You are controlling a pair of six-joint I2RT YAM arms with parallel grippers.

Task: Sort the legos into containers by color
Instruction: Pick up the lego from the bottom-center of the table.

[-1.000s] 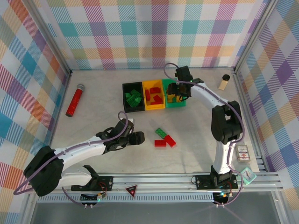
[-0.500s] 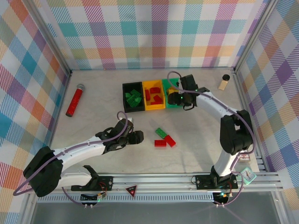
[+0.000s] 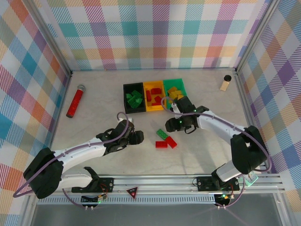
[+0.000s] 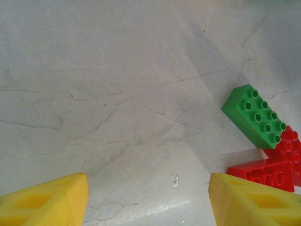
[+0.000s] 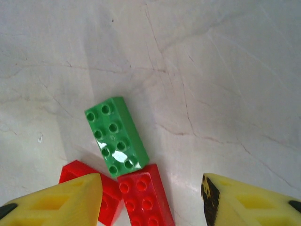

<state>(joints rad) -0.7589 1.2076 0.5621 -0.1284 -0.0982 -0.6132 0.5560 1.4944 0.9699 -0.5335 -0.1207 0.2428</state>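
Note:
A green lego (image 3: 163, 134) (image 4: 256, 121) (image 5: 117, 136) and two red legos (image 3: 161, 144) (image 3: 171, 141) (image 5: 146, 197) lie together on the table in front of the containers. The black bin (image 3: 124, 96) holds green legos, the yellow-orange bin (image 3: 155, 109) red ones, the green bin (image 3: 181, 82) yellow ones. My right gripper (image 3: 173, 125) (image 5: 153, 202) hovers open just behind the loose cluster, one red lego showing between its yellow fingers. My left gripper (image 3: 137, 138) (image 4: 148, 202) stands open over bare table left of the cluster, with nothing between its fingers.
A long red cylinder (image 3: 75, 100) lies at the far left and a small tan bottle (image 3: 225, 83) stands at the back right. Checked walls close the table on three sides. A metal rail runs along the near edge.
My right arm has swung from over the green bin toward me, down to the loose legos. The left arm has stayed almost still.

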